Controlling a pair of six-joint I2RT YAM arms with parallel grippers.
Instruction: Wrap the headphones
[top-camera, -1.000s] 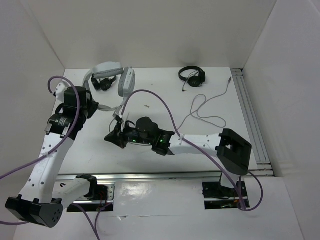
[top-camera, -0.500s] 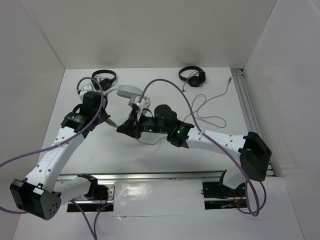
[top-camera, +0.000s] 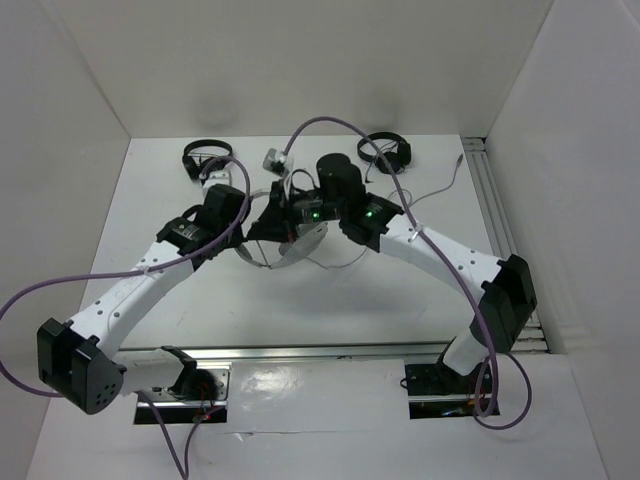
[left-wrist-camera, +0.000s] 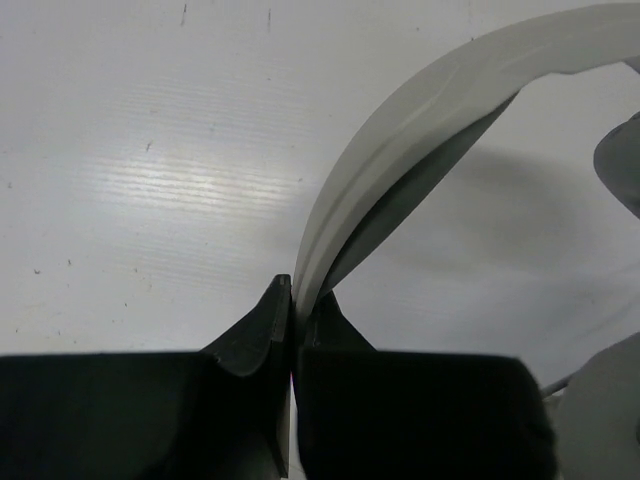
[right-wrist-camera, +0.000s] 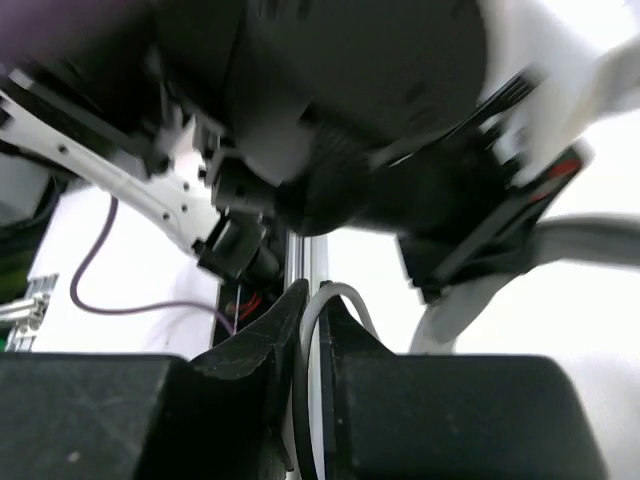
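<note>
At the far left of the table (top-camera: 150, 230), a white sheet with faint fine ribbing, lies a small black pair of headphones (top-camera: 205, 156). Just right of it, the left gripper (left-wrist-camera: 293, 290) has its dark, wedge-shaped fingers (left-wrist-camera: 255, 330) pinched tight on a separate, white pair of headphones (left-wrist-camera: 420, 110). It grips the headband edge-on: a broad, smooth white arc with a darker grey inner lining.

From above, the headphones sit mid-table between the two wrists, and one pale oval earcup (top-camera: 306, 242) shows under the crossed arms. The arms' black housings and looping purple leads (top-camera: 300, 130) cover much of the rest.

The right gripper (right-wrist-camera: 310, 300) is closed to a sliver on a thin, round white cable (right-wrist-camera: 303, 340), which curls in a small loop above the fingertips. Behind it the wrist view is a blur of black and white arm parts.

Further right a second black pair of headphones (top-camera: 386, 150) lies at the back. More of the pale cable snakes over the table toward a ridged metal rail (top-camera: 497, 225) along the right edge.
</note>
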